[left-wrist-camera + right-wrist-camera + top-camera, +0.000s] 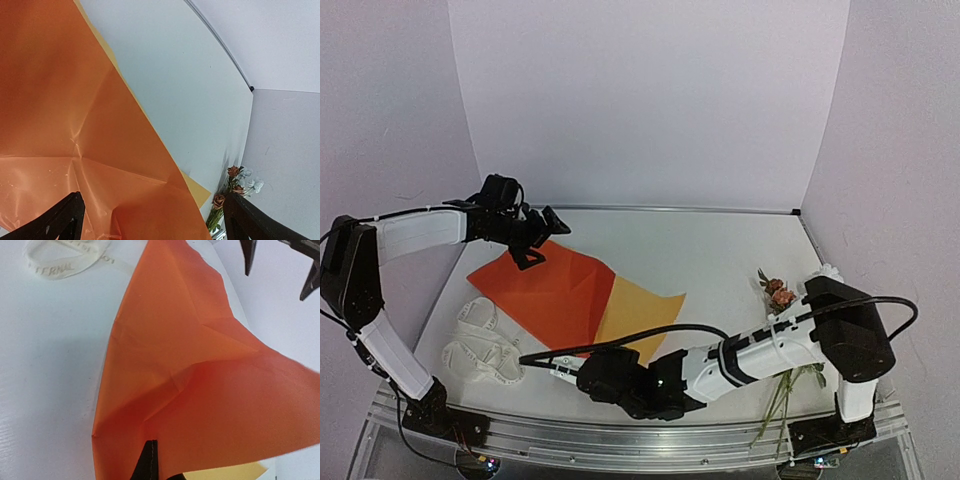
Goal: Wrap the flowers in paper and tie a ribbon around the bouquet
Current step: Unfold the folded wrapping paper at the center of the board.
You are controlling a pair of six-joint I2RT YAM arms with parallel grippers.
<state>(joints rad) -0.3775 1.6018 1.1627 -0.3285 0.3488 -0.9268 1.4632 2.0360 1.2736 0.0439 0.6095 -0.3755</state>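
So, barely started: your right gripper (565,370) is pinched tight on the near corner of the paper (555,285), which lies left of centre. Left gripper (542,242) hangs wide open, empty, over the far corner. Flowers (778,292) lie off right, unwrapped; ribbon (480,340) loose near left, untied.

Closed tool (148,456) pinches the creased orange paper (200,365).

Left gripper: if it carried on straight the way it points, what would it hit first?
Probably the paper: the open left gripper points at its orange face, though how far off it hangs is unclear.
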